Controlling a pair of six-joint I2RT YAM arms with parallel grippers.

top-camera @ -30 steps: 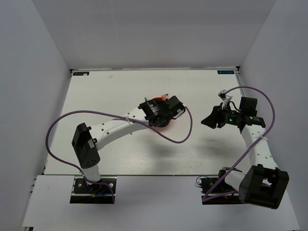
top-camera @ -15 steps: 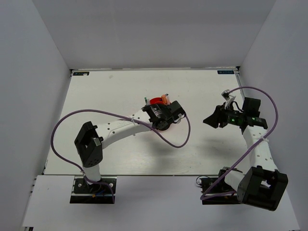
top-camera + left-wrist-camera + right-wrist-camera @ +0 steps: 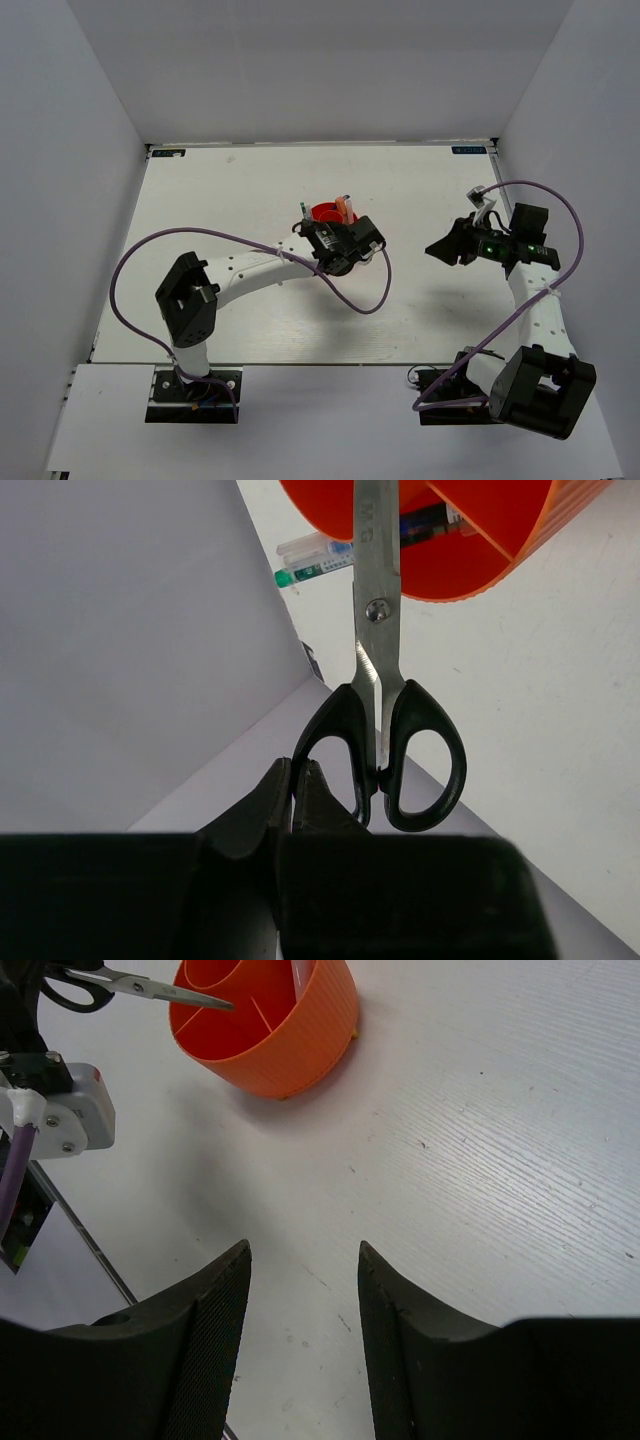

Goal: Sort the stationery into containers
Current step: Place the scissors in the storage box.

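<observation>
Resting on the table (image 3: 200, 200), the tub (image 3: 290, 1050) is overhung by the scissors (image 3: 378, 630), pinched by one handle loop in the clenched jaws of the left gripper (image 3: 293, 790). So thin a hold could let them swing, strike a divider (image 3: 258, 1012) and tip the tub. The jaws of the right gripper (image 3: 302, 1250) are released.

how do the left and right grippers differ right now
The left gripper is shut on the scissors; the right gripper is open and empty. The left gripper is at the orange tub, blades over it; the right gripper hangs apart from it. Both are black.
</observation>
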